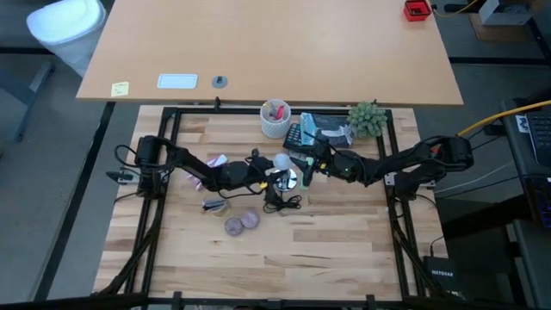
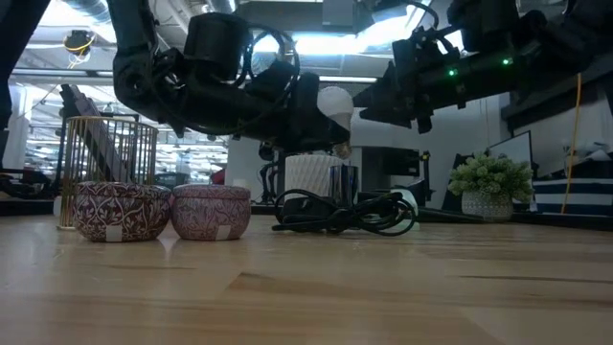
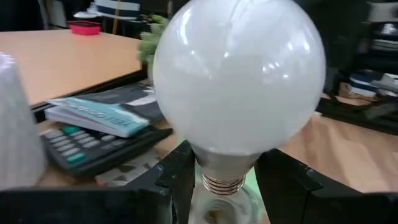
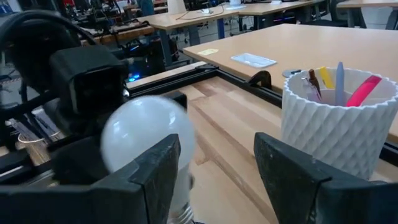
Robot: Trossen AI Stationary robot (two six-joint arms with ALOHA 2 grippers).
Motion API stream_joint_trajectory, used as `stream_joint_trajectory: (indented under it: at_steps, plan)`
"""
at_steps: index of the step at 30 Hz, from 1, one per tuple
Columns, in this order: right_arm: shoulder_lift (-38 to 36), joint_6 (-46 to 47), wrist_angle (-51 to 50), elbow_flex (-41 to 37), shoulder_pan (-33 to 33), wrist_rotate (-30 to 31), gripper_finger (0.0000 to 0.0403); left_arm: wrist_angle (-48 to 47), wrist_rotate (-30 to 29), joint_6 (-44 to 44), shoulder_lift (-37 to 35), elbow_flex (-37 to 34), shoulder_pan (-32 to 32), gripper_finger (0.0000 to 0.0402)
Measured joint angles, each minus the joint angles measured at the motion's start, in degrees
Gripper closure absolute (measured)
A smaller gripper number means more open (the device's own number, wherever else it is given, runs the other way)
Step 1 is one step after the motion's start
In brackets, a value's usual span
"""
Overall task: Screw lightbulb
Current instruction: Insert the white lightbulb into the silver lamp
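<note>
The white lightbulb (image 3: 236,81) stands upright above the table's middle, with its silvery screw base (image 3: 222,185) pointing down. It also shows in the high view (image 1: 281,162) and the low view (image 2: 335,101). My left gripper (image 1: 265,175) reaches in from the table's left and is shut on the bulb. My right gripper (image 4: 217,180) comes from the table's right and is open. The bulb (image 4: 146,146) sits partly behind one of its fingers (image 4: 152,171), not between the two. A small lamp base (image 1: 287,180) with a black cord (image 1: 282,202) lies below. My left gripper pinches the bulb's narrow neck (image 3: 202,163), just above the screw base, between its two fingers (image 3: 180,177). The fingers come in about level from the table's left. The bulb stands upright, globe up, lifted above the table.
Two purple round tins (image 1: 242,223) lie near the table's front middle. A white cup of pens (image 1: 275,119), a calculator and booklet (image 3: 87,137) and a small plant (image 1: 368,119) stand at the far side. A gold wire basket (image 2: 105,163) stands at the left.
</note>
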Motion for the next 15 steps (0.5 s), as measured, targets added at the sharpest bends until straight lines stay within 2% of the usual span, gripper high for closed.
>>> stream_joint_trajectory:
  at_steps: [10, 15]
  plan:
    - [0.0, -2.2, -1.1, 0.0, 0.1, 0.0, 0.0187, -1.1, -0.3, -0.7, 0.0, 0.0, 0.6, 0.0260]
    - [0.0, -4.5, 0.4, 0.0, 0.1, 2.4, 0.0187, -2.0, -0.2, -0.7, 0.0, 0.0, -0.5, 0.0260]
